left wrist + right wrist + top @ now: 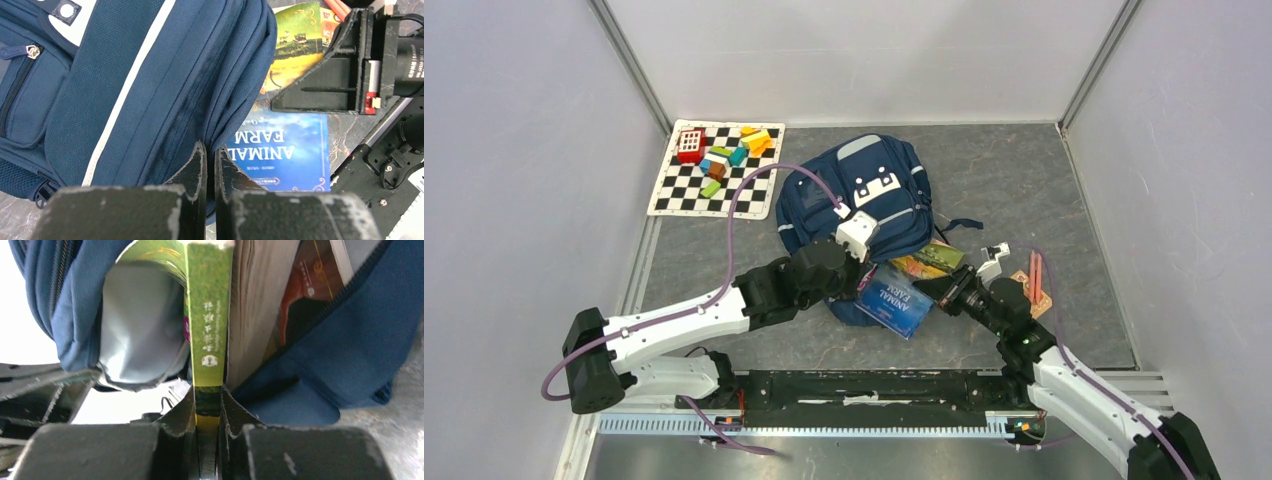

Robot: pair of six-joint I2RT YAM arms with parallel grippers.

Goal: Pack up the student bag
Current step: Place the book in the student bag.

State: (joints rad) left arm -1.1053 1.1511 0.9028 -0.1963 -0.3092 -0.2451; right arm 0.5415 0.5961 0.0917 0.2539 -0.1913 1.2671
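Your right gripper clamps the stiff green book; left gripper pinches the soft student bag at its rim, decent handle.

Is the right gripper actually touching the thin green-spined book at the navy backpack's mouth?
Touching. Right wrist view: the right gripper clamps the thin green-spined book from both sides, no gap.

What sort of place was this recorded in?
Probably a lab test cell: plain grey walls box in a table, two robot arms bolted at its near edge, with a backpack and chess mat as props.
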